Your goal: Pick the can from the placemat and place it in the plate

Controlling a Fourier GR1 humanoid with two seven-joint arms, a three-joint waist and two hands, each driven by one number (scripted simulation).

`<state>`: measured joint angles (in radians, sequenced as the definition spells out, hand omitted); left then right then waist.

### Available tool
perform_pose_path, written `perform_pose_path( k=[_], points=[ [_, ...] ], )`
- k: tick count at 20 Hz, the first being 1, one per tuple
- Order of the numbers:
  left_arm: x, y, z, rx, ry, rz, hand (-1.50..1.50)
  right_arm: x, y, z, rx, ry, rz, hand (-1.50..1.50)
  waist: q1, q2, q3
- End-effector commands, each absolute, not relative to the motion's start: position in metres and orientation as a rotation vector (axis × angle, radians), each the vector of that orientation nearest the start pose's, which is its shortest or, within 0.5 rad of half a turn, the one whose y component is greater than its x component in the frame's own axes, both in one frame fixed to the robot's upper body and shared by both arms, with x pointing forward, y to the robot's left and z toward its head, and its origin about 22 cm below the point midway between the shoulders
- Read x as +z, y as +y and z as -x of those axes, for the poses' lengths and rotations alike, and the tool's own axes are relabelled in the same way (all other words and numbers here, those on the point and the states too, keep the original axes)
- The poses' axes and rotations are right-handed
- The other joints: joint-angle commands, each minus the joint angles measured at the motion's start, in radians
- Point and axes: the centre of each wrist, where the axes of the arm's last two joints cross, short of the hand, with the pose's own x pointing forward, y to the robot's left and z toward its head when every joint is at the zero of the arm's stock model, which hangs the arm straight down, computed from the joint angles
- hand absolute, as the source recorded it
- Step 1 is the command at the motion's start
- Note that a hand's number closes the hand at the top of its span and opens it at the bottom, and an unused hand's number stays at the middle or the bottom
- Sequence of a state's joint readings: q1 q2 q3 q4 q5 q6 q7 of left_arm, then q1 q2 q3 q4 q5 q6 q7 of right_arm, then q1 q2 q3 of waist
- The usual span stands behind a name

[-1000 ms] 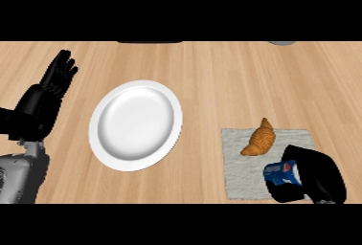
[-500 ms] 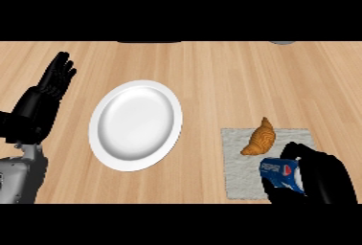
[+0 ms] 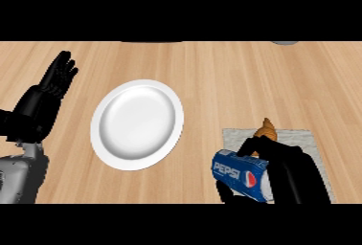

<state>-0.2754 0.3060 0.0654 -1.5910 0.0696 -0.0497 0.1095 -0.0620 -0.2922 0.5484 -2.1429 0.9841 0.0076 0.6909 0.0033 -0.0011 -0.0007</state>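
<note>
A robot's right hand (image 3: 293, 174) grips a blue can (image 3: 242, 174) over a wooden counter (image 3: 233, 81), between the white plate (image 3: 137, 123) and the grey placemat (image 3: 308, 143).

The counter fills the view, its far edge cut by two dark shapes too clipped to identify. The plate lies bare at centre-left. The placemat, at lower right, is largely hidden behind the right hand and forearm; only its upper strip and right margin show. The left hand (image 3: 50, 98) rests at the left edge, fingers straight and upward, holding nothing. The right hand's fingers are curled round the can, which lies tilted with its logo facing up, clear of the plate and over the placemat's left edge. A croissant (image 3: 266, 128) on the placemat shows only its upper tip above the fingers.
</note>
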Motion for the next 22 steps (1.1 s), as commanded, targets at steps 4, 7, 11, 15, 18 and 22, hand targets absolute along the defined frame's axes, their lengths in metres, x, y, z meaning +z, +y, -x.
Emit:
perform_pose_path(
  k=[4, 7, 11, 15, 18, 22],
  points=[
    [0.096, 0.285, -0.297, -0.241, -1.74, -0.147, 0.0, 0.16, -0.073, -0.193, 0.844, -1.694, 0.755, 1.5, 0.008, 0.002, 0.0],
    [0.102, 0.29, -0.289, -0.241, -1.748, -0.141, 0.0, 0.16, -0.056, -0.216, 0.86, -1.687, 0.749, 1.5, 0.012, 0.001, 0.0],
    [0.102, 0.264, -0.3, -0.243, -1.755, -0.12, 0.0, 0.155, -0.027, -0.232, 0.833, -1.682, 0.679, 1.5, 0.011, 0.003, 0.0],
    [0.106, 0.269, -0.292, -0.258, -1.757, -0.122, 0.0, 0.155, 0.0, -0.268, 0.79, -1.65, 0.644, 1.5, 0.033, 0.004, 0.0],
    [0.098, 0.267, -0.297, -0.269, -1.763, -0.115, 0.0, 0.137, 0.02, -0.275, 0.808, -1.623, 0.656, 1.5, 0.031, 0.006, 0.0],
    [0.112, 0.271, -0.309, -0.241, -1.757, -0.114, 0.0, 0.13, 0.03, -0.307, 0.83, -1.588, 0.698, 1.5, 0.032, 0.007, 0.0]
  ],
)
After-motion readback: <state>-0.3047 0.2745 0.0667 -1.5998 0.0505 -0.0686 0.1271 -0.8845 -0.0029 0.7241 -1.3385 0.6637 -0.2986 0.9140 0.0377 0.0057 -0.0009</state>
